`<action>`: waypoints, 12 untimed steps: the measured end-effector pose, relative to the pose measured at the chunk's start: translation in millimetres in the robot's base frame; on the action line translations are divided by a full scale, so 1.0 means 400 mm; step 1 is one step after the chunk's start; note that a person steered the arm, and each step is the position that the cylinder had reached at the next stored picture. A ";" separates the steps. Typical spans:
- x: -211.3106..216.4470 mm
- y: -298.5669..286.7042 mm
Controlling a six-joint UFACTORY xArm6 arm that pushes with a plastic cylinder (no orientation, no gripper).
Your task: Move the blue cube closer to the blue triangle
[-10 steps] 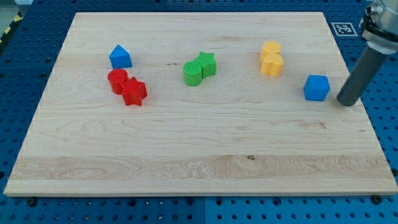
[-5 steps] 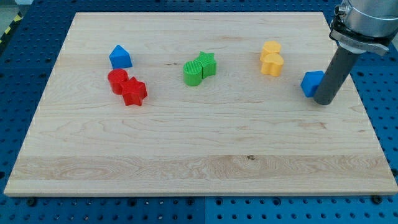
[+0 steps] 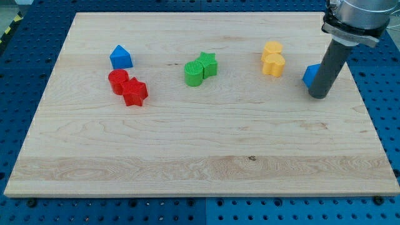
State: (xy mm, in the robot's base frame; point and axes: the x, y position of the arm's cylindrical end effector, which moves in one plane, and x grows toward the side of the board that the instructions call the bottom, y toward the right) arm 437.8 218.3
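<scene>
Near the table's right edge, my tip sits on the wood, pressed up against the blue cube, covering most of it from the view's right and bottom. My tool is a bare rod with nothing to open or close, so it holds nothing and only touches the cube's side. Just a sliver of the cube shows on the view's left of the rod.

Next outward, the two yellow blocks sit stacked close together, just to the view's left of the cube. Past them, mid-table, is the green pair. Far to the view's left sits the blue triangle, with the red cylinder and red star just below it.

Risks as I judge them:
- Contact looks off-centre, low on the cube's right corner, so a push could spin the cube and let it slip off toward the view's top.
- A straight line leftward runs into the yellow blocks, which would knock them along or jam the cube.
- Further on, the green pair lies close to the path too.
- The cube is well apart from the triangle, a long push, so small drift adds up.
- Overshoot at the end could bump the triangle or the red blocks.
</scene>
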 end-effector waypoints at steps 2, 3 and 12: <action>-0.095 0.008; -0.139 0.008; -0.448 0.084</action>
State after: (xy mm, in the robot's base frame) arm 258.8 252.0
